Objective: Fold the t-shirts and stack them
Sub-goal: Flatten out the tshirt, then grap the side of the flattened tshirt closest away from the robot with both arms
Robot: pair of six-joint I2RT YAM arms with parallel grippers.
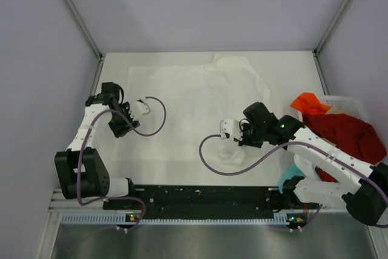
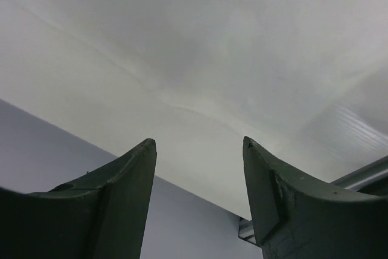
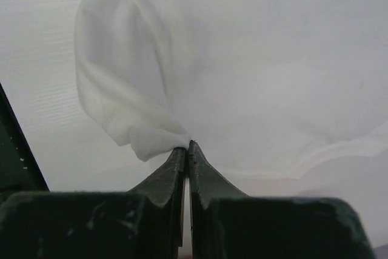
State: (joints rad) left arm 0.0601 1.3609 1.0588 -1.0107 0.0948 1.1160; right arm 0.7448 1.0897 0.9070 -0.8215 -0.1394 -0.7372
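A white t-shirt lies spread flat across the middle of the table, showing no print. My right gripper is shut on a bunched fold of this shirt near its front right corner. In the right wrist view the closed fingertips pinch a lump of the white cloth. My left gripper is open and empty at the shirt's left edge. In the left wrist view the gripper has nothing between its jaws, with white cloth beyond. A red t-shirt, an orange one and a teal one lie at the right.
A white lattice basket stands at the right edge under the red and orange shirts. Grey enclosure walls close in the left, back and right. Purple cables loop from both wrists over the shirt.
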